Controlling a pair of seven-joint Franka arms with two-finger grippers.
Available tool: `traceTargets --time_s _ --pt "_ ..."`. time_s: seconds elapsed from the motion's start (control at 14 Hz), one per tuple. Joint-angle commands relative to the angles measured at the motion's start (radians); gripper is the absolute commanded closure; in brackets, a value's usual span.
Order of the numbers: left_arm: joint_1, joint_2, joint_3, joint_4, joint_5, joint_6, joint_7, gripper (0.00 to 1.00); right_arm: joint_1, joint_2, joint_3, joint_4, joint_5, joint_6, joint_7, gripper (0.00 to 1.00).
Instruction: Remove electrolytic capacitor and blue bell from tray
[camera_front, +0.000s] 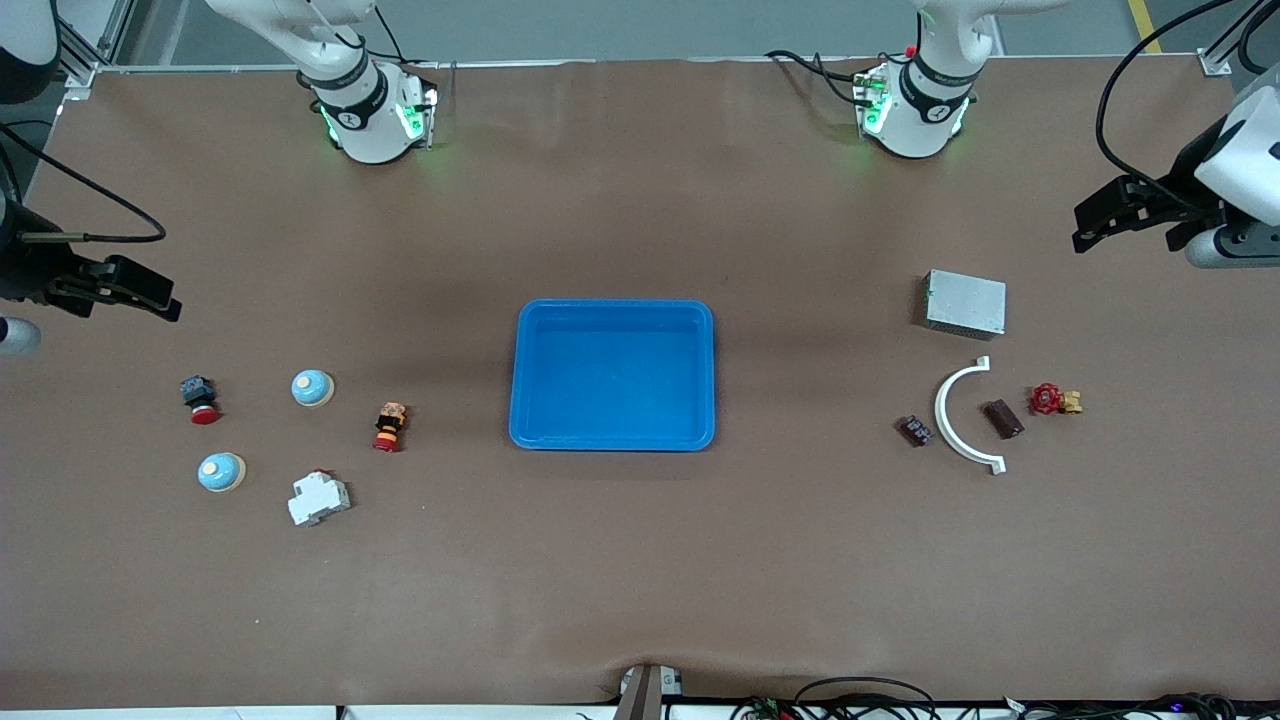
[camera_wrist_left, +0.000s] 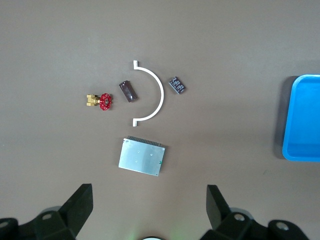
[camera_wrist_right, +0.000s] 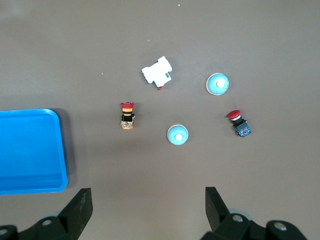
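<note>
A small brown block-shaped capacitor (camera_front: 1003, 418) lies inside the curve of a white arc (camera_front: 965, 415) at the left arm's end of the table. It also shows in the left wrist view (camera_wrist_left: 128, 91). Two blue dome bells (camera_front: 312, 387) (camera_front: 221, 472) sit at the right arm's end, and both show in the right wrist view (camera_wrist_right: 177, 134) (camera_wrist_right: 218, 84). A blue tray (camera_front: 530, 330) lies mid-table. My left gripper (camera_front: 1092, 228) (camera_wrist_left: 148, 192) is open and empty, high over bare table at its end. My right gripper (camera_front: 150, 292) (camera_wrist_right: 148, 192) is open and empty, high over bare table at its end.
Near the capacitor lie a silver box (camera_front: 964, 302), a small dark component (camera_front: 914, 430) and a red-handled valve (camera_front: 1055, 401). Near the bells lie two red-button switches (camera_front: 200, 398) (camera_front: 389, 426) and a white breaker (camera_front: 318, 497).
</note>
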Motion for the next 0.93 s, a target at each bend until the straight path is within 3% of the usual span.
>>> traceTargets --time_s 0.0,0.29,0.86 --pt "-0.002 0.001 -0.007 0.007 0.020 -0.011 -0.012 0.00 -0.004 -0.063 -0.006 -0.069 -0.007 0.017 -0.038 0.00" --pt "0.000 0.007 -0.007 0.009 0.022 -0.011 -0.009 0.00 0.001 -0.176 -0.006 -0.229 0.000 0.089 -0.037 0.00" --pt "-0.002 0.009 -0.005 0.010 0.022 -0.011 -0.006 0.00 0.002 -0.178 -0.003 -0.226 0.021 0.075 -0.037 0.00"
